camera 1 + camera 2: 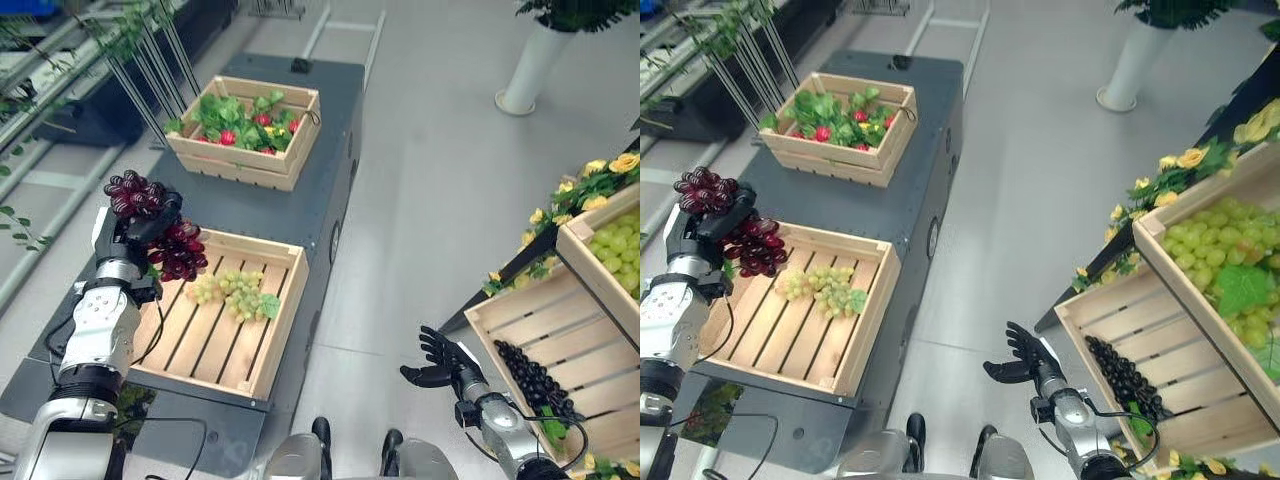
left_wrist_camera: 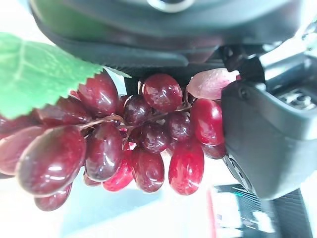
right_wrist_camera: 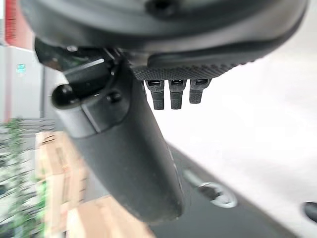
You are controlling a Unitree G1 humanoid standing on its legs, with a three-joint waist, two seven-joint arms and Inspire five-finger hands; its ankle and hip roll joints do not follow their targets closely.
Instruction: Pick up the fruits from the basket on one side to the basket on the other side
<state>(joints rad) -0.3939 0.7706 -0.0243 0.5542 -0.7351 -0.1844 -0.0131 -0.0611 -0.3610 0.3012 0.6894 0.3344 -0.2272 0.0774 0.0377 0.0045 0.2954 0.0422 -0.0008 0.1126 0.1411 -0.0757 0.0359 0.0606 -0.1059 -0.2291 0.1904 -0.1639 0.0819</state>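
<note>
My left hand is shut on a bunch of dark red grapes, held above the left edge of the near wooden crate on the dark cart. Part of the bunch sticks up over the hand. In the left wrist view the red grapes and a green leaf hang from the palm. A bunch of green grapes lies inside that crate. My right hand hovers open over the floor, left of the slatted crate holding black grapes.
A far crate on the cart holds green leaves and red fruit. At the right, a higher crate holds green grapes, with yellow flowers around it. A white vase base stands on the floor behind.
</note>
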